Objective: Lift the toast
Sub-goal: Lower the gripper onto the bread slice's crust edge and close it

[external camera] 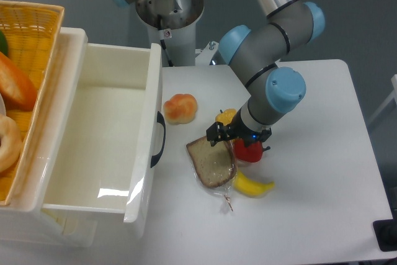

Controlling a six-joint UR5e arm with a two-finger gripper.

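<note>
No writing can be read; a small red-and-white sticker (166,33) on the arm's base is too small to make out. The toast (211,162) lies flat on the white surface (310,184), just right of the open drawer (99,147). The claw (234,136) sits low at its upper right corner; its opening cannot be told. A red pepper (249,151) and a banana (253,185) crowd the toast's right edge; bare surface lies below and right.

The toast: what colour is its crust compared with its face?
The toast has a darker brown crust around a lighter brown face, camera view.
</note>
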